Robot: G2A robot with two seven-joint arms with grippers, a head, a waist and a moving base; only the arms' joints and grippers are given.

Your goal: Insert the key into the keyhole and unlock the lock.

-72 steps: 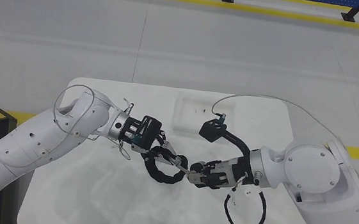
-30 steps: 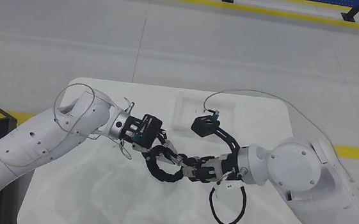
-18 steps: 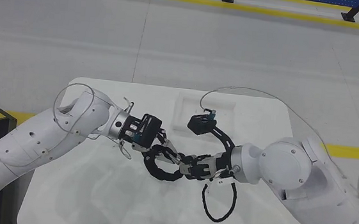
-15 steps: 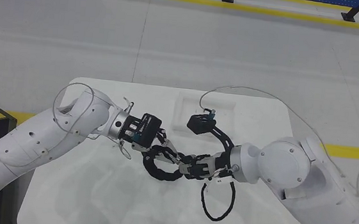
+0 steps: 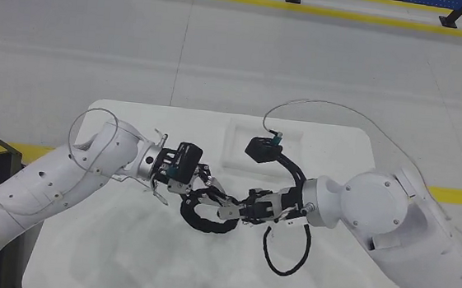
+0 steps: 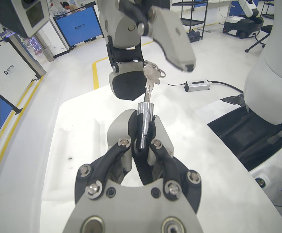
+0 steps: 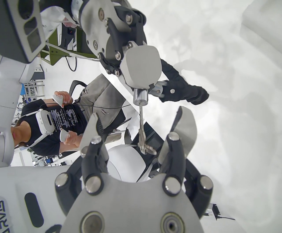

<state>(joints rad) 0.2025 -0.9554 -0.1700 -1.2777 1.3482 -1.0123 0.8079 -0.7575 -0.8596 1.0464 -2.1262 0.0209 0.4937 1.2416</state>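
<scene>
My left gripper (image 6: pixel 142 123) is shut on the lock's chrome cylinder (image 6: pixel 144 123), whose black cable loop (image 5: pixel 200 217) hangs below it over the table. The silver key (image 6: pixel 151 76) stands in the keyhole at the cylinder's end, blade in, head and ring sticking out. My right gripper (image 7: pixel 138 117) is open, its fingers on either side of the key (image 7: pixel 141 126); one black pad (image 6: pixel 127 86) lies right by the key head. In the top view, both grippers meet at mid-table, left gripper (image 5: pixel 201 188) and right gripper (image 5: pixel 237 213).
A white foam tray (image 5: pixel 252 142) lies at the table's (image 5: pixel 105 257) back middle. A black cable loop (image 5: pixel 283 252) dangles from the right arm. Bare white tabletop lies in front of and beside both arms.
The right gripper brought the key leftward up to the lock held by the left gripper. The key now sits in the keyhole, and the right wrist has drawn back a little.
</scene>
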